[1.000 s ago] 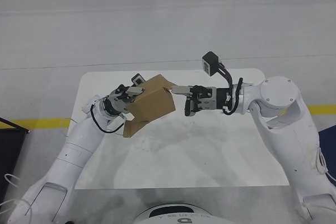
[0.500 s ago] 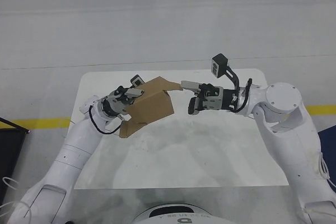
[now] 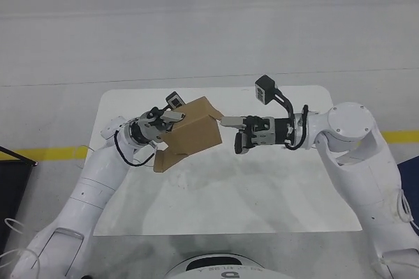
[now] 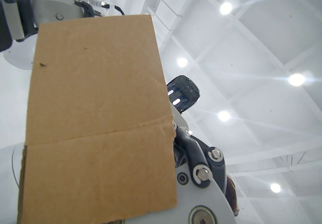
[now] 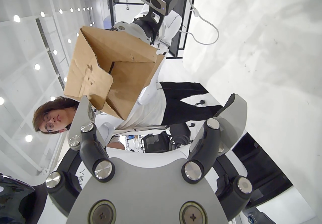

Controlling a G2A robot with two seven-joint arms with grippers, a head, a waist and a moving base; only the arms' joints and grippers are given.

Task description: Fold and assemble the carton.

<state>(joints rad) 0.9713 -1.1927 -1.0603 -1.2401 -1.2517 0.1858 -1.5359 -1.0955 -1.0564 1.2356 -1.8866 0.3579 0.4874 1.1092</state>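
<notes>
Left gripper (image 3: 156, 125) pinches carton (image 3: 194, 131) by its edge, lifted off table (image 3: 265, 188), open end facing right gripper (image 3: 232, 134), spread wide just beside loose flap (image 5: 88, 79), likely to tuck it.

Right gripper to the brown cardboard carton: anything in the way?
Nothing visible. The open right gripper faces the open end of the brown cardboard carton directly; one finger sits at a flap edge, contact unclear.

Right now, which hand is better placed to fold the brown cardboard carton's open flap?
Right: the open right hand is at the flap of the brown cardboard carton, while the left hand holds that carton.
</notes>
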